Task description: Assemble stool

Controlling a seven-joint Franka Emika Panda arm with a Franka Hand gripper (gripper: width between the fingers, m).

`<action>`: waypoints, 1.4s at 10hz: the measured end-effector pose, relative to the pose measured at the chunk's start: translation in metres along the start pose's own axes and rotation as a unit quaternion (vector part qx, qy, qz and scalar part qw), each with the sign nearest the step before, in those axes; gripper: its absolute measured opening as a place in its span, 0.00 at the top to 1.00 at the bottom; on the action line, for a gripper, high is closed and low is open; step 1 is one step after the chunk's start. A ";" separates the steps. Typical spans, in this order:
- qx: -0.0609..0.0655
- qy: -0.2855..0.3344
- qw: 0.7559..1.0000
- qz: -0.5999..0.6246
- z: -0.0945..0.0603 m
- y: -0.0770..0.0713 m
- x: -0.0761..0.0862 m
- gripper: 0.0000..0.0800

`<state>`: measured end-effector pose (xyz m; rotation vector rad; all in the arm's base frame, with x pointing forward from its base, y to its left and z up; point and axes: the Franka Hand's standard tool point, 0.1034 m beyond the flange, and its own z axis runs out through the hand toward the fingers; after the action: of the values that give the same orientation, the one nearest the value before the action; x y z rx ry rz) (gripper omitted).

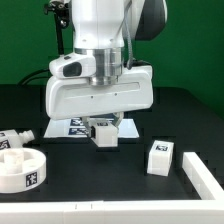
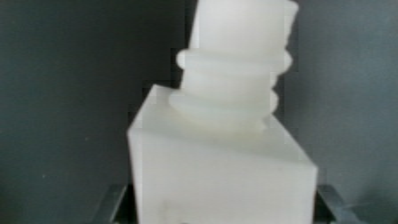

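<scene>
My gripper [image 1: 103, 136] hangs straight down at the middle of the black table and is shut on a white block leg [image 1: 103, 131]; I cannot tell whether the leg touches the table. In the wrist view that leg [image 2: 214, 150] fills the frame, its round stepped peg pointing away, with the gripper [image 2: 222, 212] closed on its near end and a dark finger [image 2: 121, 205] at each side. The round rimmed seat disc [image 1: 20, 170] lies at the exterior view's lower left. A second leg [image 1: 14, 138] lies behind the seat disc. A third leg [image 1: 160, 157] lies to the exterior view's right.
The marker board [image 1: 70, 126] lies flat just behind the gripper, partly hidden by the arm. A white raised rail [image 1: 205, 176] runs along the table's edge at the exterior view's lower right. A green wall stands behind the table.
</scene>
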<state>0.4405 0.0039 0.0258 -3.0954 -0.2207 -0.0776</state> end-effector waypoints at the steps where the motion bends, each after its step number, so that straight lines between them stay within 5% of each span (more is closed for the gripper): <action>1: -0.002 0.001 1.000 0.025 0.009 -0.001 -0.016 0.61; 4: -0.004 0.000 1.000 0.024 0.016 0.002 -0.024 0.61; 6: -0.004 -0.001 1.000 0.023 0.016 0.002 -0.024 0.28; 8: 0.002 -0.016 0.999 0.030 0.010 0.004 -0.024 0.22; 11: 0.024 -0.045 0.996 0.079 -0.035 -0.013 0.031 0.19; 13: 0.026 -0.045 0.985 0.164 -0.040 -0.037 0.077 0.19; 14: 0.025 -0.041 0.986 0.159 -0.037 -0.040 0.076 0.19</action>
<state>0.5082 0.0523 0.0678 -3.0410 0.2648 0.0629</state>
